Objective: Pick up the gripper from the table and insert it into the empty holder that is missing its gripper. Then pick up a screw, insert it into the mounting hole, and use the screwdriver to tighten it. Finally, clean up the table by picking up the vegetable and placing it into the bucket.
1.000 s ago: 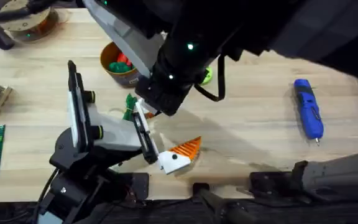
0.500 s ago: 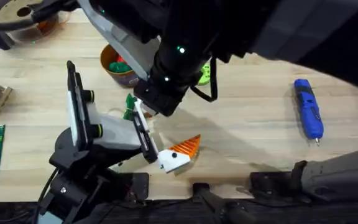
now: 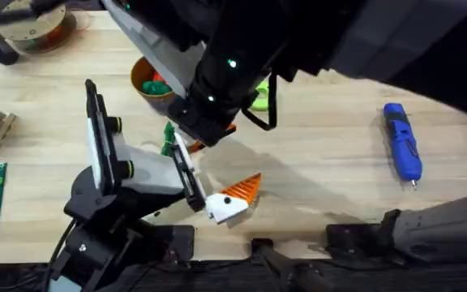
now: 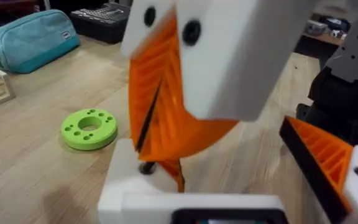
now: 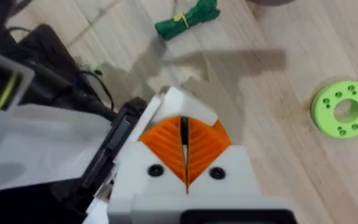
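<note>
Overhead, right gripper (image 3: 199, 136): I reach across the table (image 3: 331, 170) to the tip of my left arm, where the mount is.
Overhead, left gripper (image 3: 227, 203): I cannot tell its state.
Overhead, waiting things: the screwdriver (image 3: 402, 152) lies well apart; the vegetable (image 3: 169, 139) is beside my right gripper, near the bucket (image 3: 139, 81).
Left wrist, grip: the right pads (image 4: 166, 106) are pressed together at the mounting hole of the gripper (image 4: 171, 174), which already sits in the holder (image 4: 185, 202).
Right wrist, holder: it sits just beyond my closed pads.
Writing: none that I can read.

The blue screwdriver (image 3: 401, 152) lies flat on the counter (image 3: 331, 174), bit pointing toward the arms' bases. Well to its left, the green vegetable (image 3: 169, 139) lies just below the tan-rimmed bucket (image 3: 143, 87).
</note>
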